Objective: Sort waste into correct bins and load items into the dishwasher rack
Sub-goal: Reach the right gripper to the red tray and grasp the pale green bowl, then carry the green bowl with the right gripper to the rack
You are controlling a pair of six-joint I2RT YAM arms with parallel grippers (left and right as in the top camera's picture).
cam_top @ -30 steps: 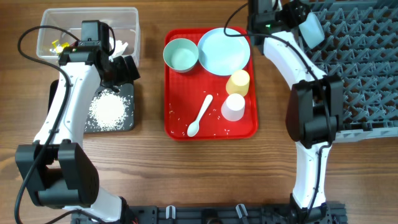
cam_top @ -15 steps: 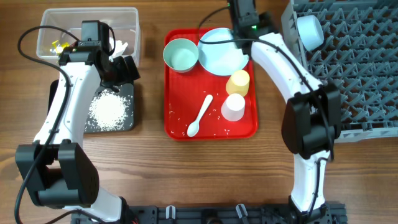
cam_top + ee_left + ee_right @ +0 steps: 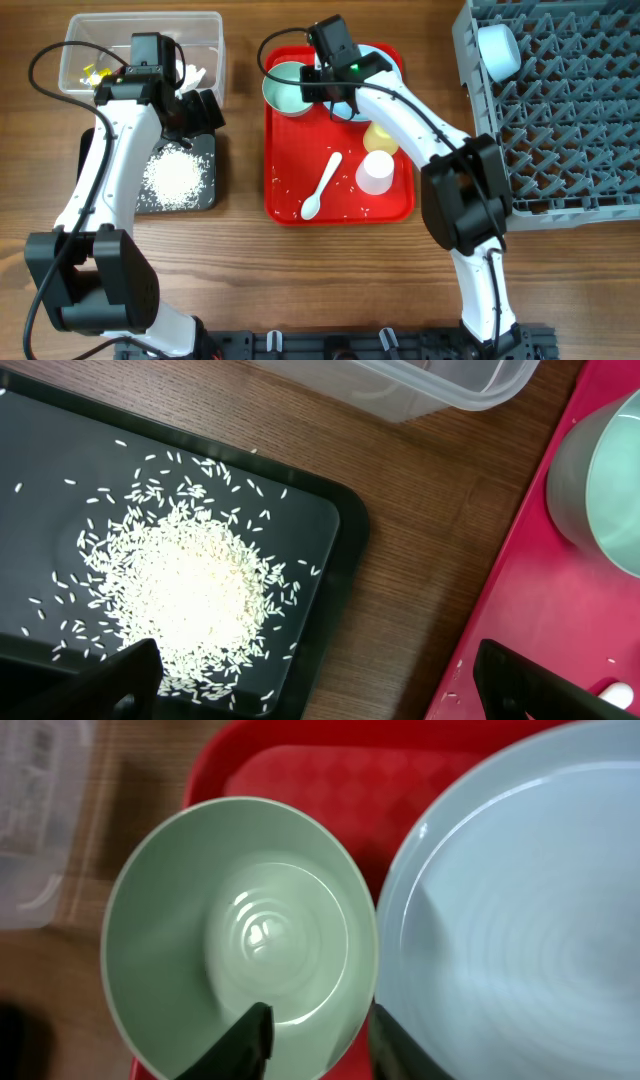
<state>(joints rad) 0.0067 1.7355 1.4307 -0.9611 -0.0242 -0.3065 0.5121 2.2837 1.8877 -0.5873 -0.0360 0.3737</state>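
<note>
Your right fingers (image 3: 245, 1045) stand spread, straddling the light blue bowl (image 3: 240, 930) rim just beside the plate (image 3: 520, 920); the gap there is tight. Your left fingers (image 3: 120, 680) are spread above rice (image 3: 180, 580) on the black tray (image 3: 50, 460). Since a second ago the right fingers have swung from the dishwasher rack (image 3: 570, 110) to the red tray (image 3: 285, 150)

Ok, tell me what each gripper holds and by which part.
Nothing is held. The left gripper hangs open over the shallow black rectangular tray; the right gripper, open, straddles the rim of the light blue bowl.

bowl (image 3: 240, 920) against plate (image 3: 520, 910), no gap — tight
</note>
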